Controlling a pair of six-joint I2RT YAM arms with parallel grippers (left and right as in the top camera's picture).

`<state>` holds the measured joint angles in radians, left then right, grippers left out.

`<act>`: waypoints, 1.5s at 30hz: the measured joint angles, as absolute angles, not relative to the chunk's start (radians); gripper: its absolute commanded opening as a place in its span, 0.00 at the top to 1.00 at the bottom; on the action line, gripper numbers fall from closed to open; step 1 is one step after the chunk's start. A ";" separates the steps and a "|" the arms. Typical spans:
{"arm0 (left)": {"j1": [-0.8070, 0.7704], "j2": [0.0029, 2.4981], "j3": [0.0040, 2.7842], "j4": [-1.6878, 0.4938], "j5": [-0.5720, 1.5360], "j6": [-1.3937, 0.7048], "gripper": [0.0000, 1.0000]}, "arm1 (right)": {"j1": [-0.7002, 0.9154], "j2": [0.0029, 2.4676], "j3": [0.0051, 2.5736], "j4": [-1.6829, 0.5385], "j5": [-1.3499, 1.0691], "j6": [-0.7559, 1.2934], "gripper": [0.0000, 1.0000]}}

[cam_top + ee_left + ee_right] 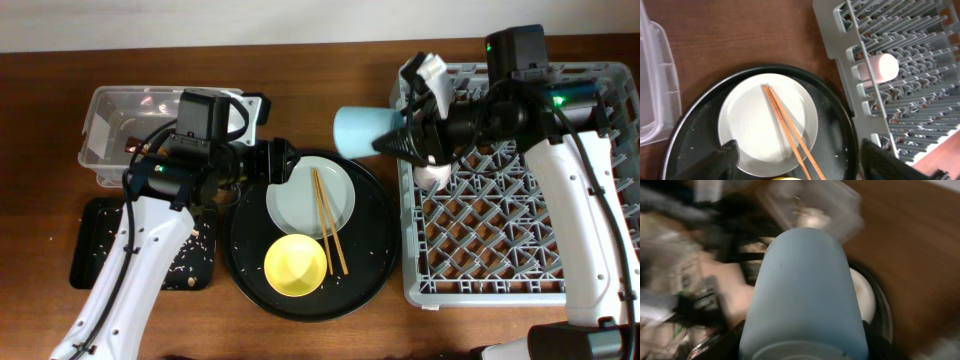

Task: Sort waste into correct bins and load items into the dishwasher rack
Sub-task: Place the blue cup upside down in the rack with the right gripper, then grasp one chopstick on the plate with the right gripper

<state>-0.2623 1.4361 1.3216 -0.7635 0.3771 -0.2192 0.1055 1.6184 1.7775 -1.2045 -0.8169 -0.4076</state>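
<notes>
While atop plate [293,205], 2 chopsticks [327,218].

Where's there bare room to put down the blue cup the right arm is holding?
Most of the rack's grid is bare: everything right of and nearer than the pink cup by its left wall. Bare wood runs along the table's far edge, between the clear tub and the rack. The round black tray is crowded: plate, chopsticks, yellow bowl, left gripper open above.
</notes>
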 measured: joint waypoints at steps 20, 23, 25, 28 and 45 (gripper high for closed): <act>-0.262 1.436 1.322 -0.782 0.339 -0.217 0.01 | 0.056 1.971 1.777 -0.941 0.225 0.007 0.44; -0.262 1.436 1.322 -0.782 0.339 -0.217 0.01 | 0.054 1.971 1.777 -0.925 0.151 0.007 0.42; -0.262 1.436 1.322 -0.782 0.339 -0.217 0.01 | 0.054 1.971 1.777 -0.926 0.128 0.007 0.30; -0.262 1.436 1.322 -0.782 0.339 -0.217 0.01 | 0.054 1.971 1.777 -0.926 0.117 0.011 0.27; 0.018 1.380 1.327 -0.815 0.361 -0.216 0.01 | 0.249 1.910 1.926 -1.356 -0.500 -0.030 0.74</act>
